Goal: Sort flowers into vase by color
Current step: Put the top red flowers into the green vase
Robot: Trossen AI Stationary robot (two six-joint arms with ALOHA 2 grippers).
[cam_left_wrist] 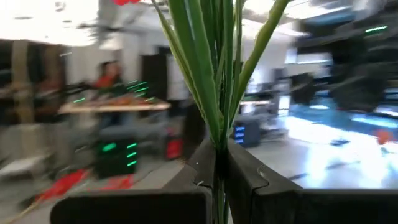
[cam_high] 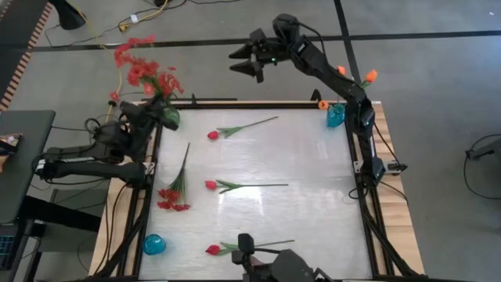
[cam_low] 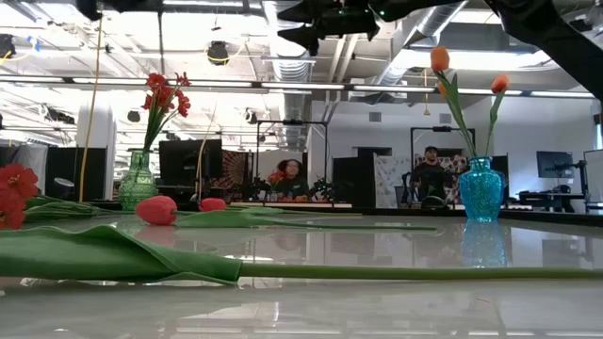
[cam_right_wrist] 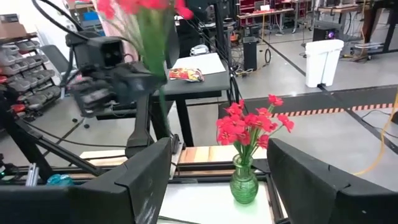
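Beside the green vase [cam_high: 170,117] at the bench's [cam_high: 313,172] far left corner, the left tool [cam_left_wrist: 219,163] is clamped on a red spray's [cam_high: 135,53] stems. Beyond the far edge, the right tool [cam_high: 249,63] hangs with fingers apart, empty; three pinkish-red tulips [cam_high: 212,135] and another red spray [cam_high: 172,196] lie on the bench.

Both arms are black, built of boxy jointed links with thin black cables running along them. The right arm [cam_high: 344,82] has a small green light on its wrist. Its fingers [cam_right_wrist: 140,183] are broad, flat, matte black plates with bevelled edges. The left arm [cam_high: 94,157] has loose black cable loops at its base, and its fingers [cam_left_wrist: 249,180] are dark angular wedges.
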